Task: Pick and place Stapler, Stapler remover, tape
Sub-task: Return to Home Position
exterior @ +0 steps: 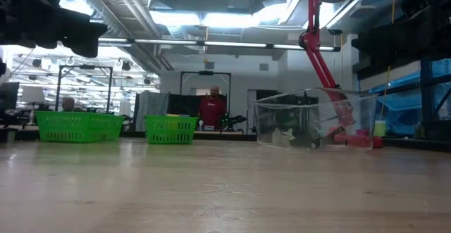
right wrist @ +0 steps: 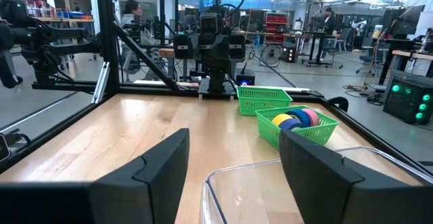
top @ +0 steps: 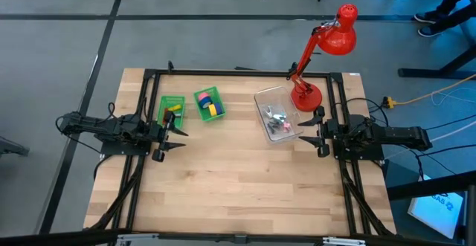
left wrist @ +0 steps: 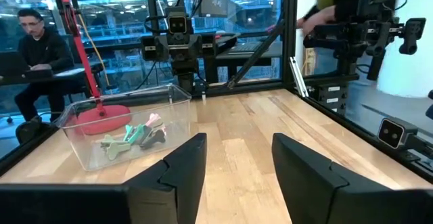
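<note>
left fingers (left wrist: 179, 171) and right fingers (right wrist: 160, 164) apart; two green bins (top: 162, 106), one tub (top: 274, 96).

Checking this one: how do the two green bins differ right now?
Contents: the left green bin holds staplers, yellow and red showing; the right green bin holds yellow, pink and blue tape rolls. Pose: the left green bin sits square to the table edge; the right green bin is turned at an angle. Both are green mesh baskets of similar size.
</note>
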### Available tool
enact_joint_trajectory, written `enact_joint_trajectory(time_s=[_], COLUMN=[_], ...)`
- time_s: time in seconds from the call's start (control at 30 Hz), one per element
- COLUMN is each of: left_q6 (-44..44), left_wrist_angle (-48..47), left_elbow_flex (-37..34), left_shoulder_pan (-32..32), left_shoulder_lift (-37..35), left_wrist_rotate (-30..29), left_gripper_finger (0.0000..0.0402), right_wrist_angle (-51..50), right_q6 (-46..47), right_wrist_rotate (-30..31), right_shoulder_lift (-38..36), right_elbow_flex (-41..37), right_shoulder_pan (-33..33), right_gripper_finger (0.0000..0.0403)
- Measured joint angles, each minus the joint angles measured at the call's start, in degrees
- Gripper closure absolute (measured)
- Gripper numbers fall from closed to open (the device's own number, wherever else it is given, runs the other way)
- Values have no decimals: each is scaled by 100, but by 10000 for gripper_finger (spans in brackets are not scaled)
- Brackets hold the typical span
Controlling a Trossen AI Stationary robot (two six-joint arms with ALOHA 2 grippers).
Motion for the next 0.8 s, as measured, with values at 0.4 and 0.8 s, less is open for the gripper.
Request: enact_joint_trajectory(time_s=[0.4,0.8], left_q6=[2,1], left_wrist_angle=[2,2], left_elbow_flex=[0,0], left_shoulder_pan=[0,0], left_shoulder_lift=[0,0], left_wrist_rotate=[0,0], left_gripper_finger=[234,233], right_wrist_angle=[0,1], right_q6=[1,0], right_wrist_rotate=[0,-1], right_shoulder_lift=[0,-1], right_elbow_flex=[0,0], right_shoulder_pan=[-1,0], right_gripper_finger=[171,171])
